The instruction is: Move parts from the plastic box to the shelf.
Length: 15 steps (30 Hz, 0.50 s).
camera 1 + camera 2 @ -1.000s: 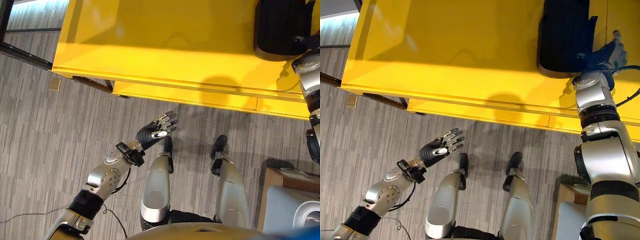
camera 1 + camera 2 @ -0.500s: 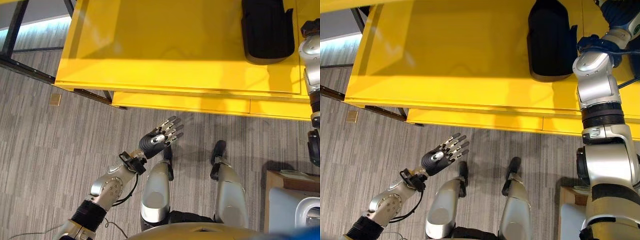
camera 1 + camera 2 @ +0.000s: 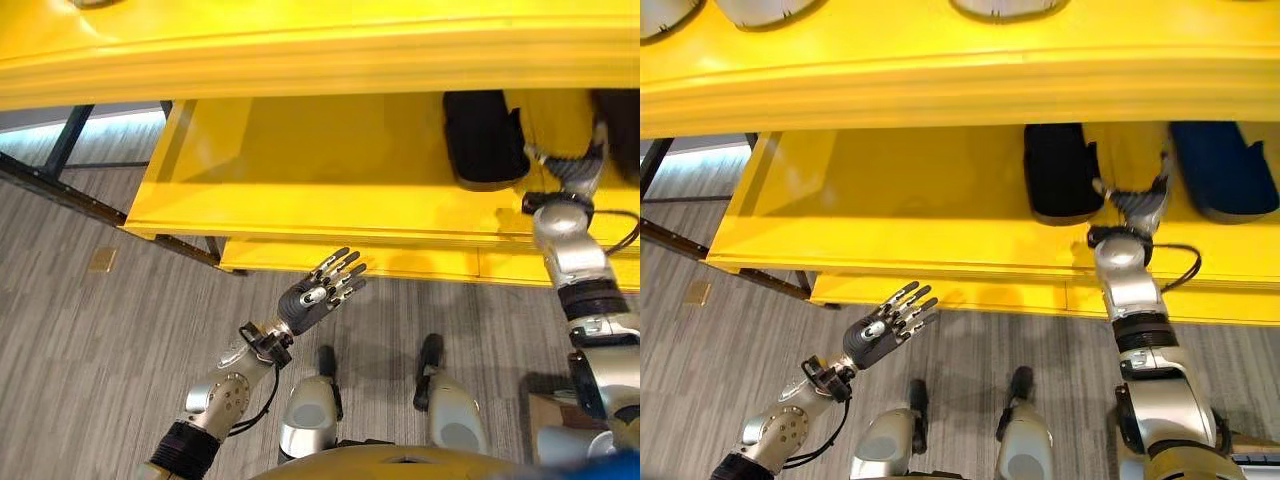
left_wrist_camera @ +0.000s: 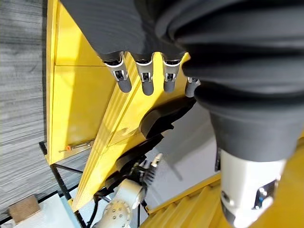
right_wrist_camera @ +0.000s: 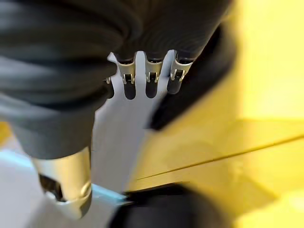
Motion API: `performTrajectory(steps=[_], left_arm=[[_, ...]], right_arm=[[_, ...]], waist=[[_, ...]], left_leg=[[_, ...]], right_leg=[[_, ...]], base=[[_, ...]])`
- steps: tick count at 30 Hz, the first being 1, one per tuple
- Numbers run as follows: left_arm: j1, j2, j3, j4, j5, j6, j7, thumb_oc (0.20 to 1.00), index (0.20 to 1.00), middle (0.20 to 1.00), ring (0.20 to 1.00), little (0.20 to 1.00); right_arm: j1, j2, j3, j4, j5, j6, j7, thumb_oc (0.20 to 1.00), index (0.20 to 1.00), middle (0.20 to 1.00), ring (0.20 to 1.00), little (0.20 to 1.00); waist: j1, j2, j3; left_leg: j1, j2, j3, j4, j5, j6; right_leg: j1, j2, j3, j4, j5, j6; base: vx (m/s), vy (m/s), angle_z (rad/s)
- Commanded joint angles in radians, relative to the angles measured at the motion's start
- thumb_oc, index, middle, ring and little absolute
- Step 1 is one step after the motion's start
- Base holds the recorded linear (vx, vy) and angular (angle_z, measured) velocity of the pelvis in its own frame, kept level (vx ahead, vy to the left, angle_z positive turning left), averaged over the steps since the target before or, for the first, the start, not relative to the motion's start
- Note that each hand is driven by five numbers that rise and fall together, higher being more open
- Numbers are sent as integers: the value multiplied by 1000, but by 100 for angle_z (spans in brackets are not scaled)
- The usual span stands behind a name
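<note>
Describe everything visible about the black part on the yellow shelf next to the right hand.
The black part is a dark, matte, elongated piece with rounded ends, plastic or rubber by its look. It lies flat on the lower level of the yellow shelf, partly under the upper level's edge. The right hand, fingers straight, sits just beside it; whether they touch cannot be told.

A small tan block [image 3: 102, 260] lies on the grey striped carpet [image 3: 70, 330]

No readable text, label or number anywhere (yellow shelf [image 3: 300, 170] surfaces plain)
</note>
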Motion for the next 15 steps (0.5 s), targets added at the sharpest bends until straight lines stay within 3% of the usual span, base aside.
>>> performTrajectory(steps=[1,6,10,12,15], left_arm=[[13,-15,-25,-43,8,-26,-16,1000,1000,1000,1000,1000],[17,-23,-14,-34,21,-31,-26,1000,1000,1000,1000,1000],[41,-41,0,-11,32,-55,-57,1000,1000,1000,1000,1000],[74,-62,17,8,43,-82,-75,1000,1000,1000,1000,1000],[139,-81,51,13,170,-112,-137,1000,1000,1000,1000,1000]], right_arm=[[-81,-61,-36,-21,36,-51,40,1000,1000,1000,1000,1000],[-28,-41,-35,-16,108,-69,75,1000,1000,1000,1000,1000],[78,31,-32,-96,158,-81,122,1000,1000,1000,1000,1000],[197,77,-15,-196,172,-108,251,1000,1000,1000,1000,1000],[494,159,43,-442,242,-146,458,1000,1000,1000,1000,1000]], waist=[[13,6,13],[3,-3,3],[-21,-12,-33],[-47,-18,-67],[-101,-46,-109]], left_leg=[[-42,32,-48,-34,113,2],[-29,35,-40,-43,119,0],[13,36,-27,-71,125,2],[43,37,-16,-86,125,2],[73,37,18,-101,121,8]], right_leg=[[54,-19,4,159,-161,30],[70,-10,6,141,-155,28],[113,-6,15,98,-139,30],[138,-6,24,74,-132,33],[160,-8,41,34,-110,45]], base=[[11,-7,-4],[-30,1,-1],[-6,93,-6],[51,247,-11],[-19,300,-12]])
